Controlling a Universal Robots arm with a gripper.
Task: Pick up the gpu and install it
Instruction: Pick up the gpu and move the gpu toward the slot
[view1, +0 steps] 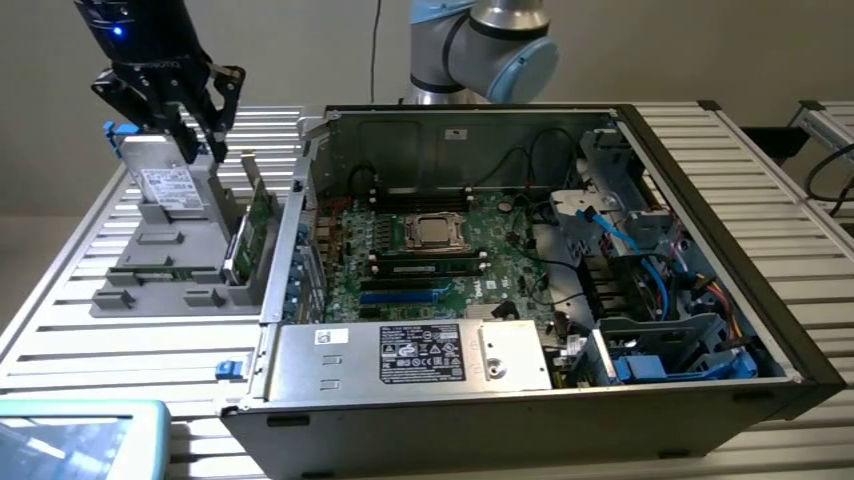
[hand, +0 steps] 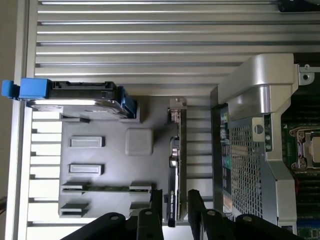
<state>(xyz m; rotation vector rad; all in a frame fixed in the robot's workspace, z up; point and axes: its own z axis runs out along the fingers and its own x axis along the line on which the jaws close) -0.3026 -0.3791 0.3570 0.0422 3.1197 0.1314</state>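
Observation:
The gpu (view1: 248, 226) stands on edge in a slot of the grey holder (view1: 150, 272), at the exterior view's left of the open computer case (view1: 694, 200). My gripper (view1: 200, 142) hangs above the holder's far end, clear of the card, with its fingers apart and nothing between them. In the wrist view the gpu (hand: 174, 165) shows edge-on as a thin dark strip with a metal bracket end. My gripper (hand: 175, 196) lines up over it, one fingertip on each side of the strip.
A grey hard drive (view1: 168, 186) with a white label and blue clips leans in the same holder beside the card; the hard drive (hand: 75, 97) also appears in the wrist view. Inside the case lie the green motherboard (view1: 427, 250), cables and the power supply (view1: 414, 355). The case's perforated wall (hand: 247, 155) runs close to the card.

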